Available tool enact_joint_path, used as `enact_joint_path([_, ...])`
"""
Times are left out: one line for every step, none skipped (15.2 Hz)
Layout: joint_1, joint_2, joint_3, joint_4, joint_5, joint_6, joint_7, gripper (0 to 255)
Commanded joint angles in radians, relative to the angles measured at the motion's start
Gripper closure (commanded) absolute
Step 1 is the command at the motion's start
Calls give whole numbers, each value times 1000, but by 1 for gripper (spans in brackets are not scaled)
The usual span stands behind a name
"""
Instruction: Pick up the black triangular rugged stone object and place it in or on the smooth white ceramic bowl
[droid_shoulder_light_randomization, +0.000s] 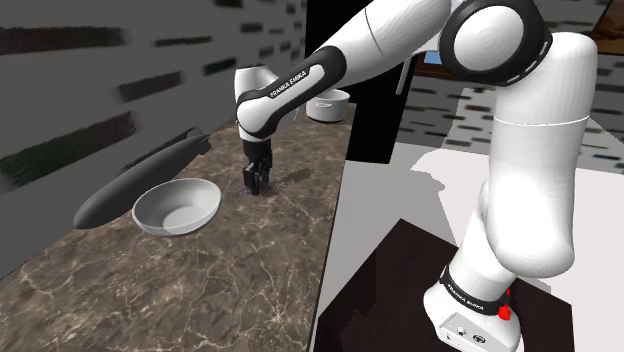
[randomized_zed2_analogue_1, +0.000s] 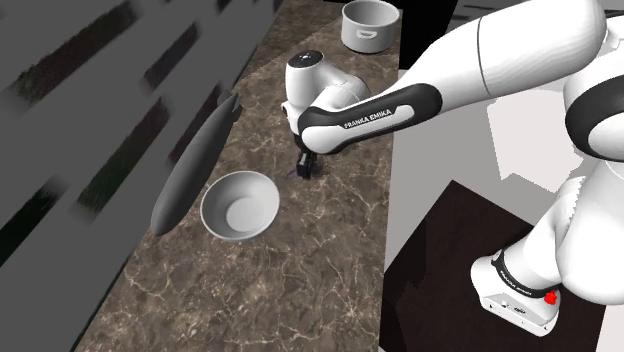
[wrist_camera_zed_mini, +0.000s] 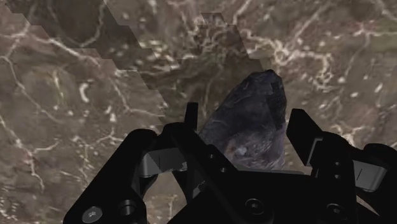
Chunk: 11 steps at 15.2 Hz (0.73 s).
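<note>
A brown marble countertop (droid_shoulder_light_randomization: 250, 270) with pale veins ran along a grey wall (droid_shoulder_light_randomization: 80, 90) streaked with dark bars. A long dark grey, blimp-shaped object (droid_shoulder_light_randomization: 140, 180) lay on the counter close to the wall. At the counter's far end stood a light grey pot (droid_shoulder_light_randomization: 328, 106), with a black area (droid_shoulder_light_randomization: 375, 120) just beyond it.

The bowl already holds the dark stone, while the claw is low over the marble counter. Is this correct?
No. The bowl is empty in the shoulder view; the dark stone lies on the marble counter, at the claw.
</note>
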Motion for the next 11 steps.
enact_joint_path([0,-15,0,8,-1,-23,1,255])
enact_joint_path([0,-22,0,13,-2,-35,1,255])
enact_joint_path([0,-28,-1,18,-2,-46,2,255])
enact_joint_path([0,-34,-1,24,-2,-58,2,255])
enact_joint_path([0,-40,-1,30,-3,-70,2,255])
enact_joint_path([0,-46,-1,36,-3,-82,3,255])
enact_joint_path([1,-52,-1,42,-4,-94,3,255])
enact_joint_path([1,-58,-1,48,-4,-106,4,255])
enact_joint_path([1,-63,-1,55,-4,-118,4,255])
enact_joint_path([1,-68,-1,62,-5,-130,4,255])
enact_joint_path([1,-73,-1,69,-5,-142,5,255])
